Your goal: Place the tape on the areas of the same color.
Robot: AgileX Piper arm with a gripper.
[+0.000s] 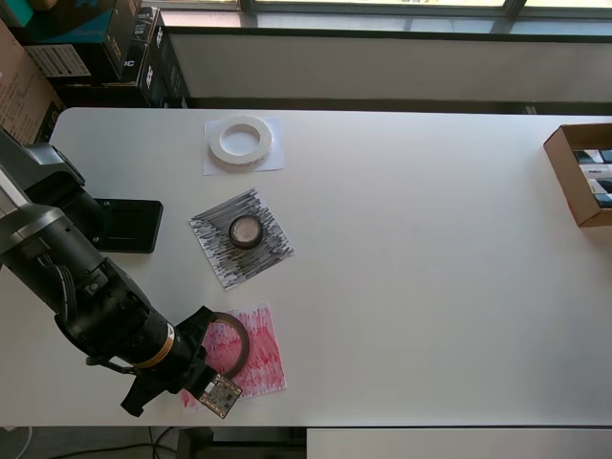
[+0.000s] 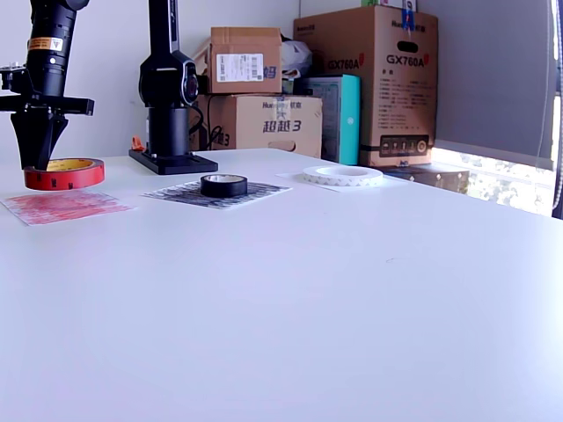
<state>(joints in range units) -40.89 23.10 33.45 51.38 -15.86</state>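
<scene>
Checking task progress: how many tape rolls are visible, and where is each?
3: white ring on the white sheet, black roll on the black sheet, red roll in the gripper above the red sheet.

White ring [image 1: 240, 141] on far sheet [image 1: 276, 161], small roll [image 1: 245, 230] on middle sheet [image 1: 215, 253], big roll [image 2: 63, 173] above near sheet [image 2: 62, 207]; overhead view.

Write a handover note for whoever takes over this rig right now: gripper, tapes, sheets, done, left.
Gripper: fingers shut on the red roll, held just above the red sheet, not yet set down.
White ring: on the white sheet. Done.
Black roll: on the black sheet. Done.
Left: lower the red roll onto its sheet, release, and retract the arm.
</scene>
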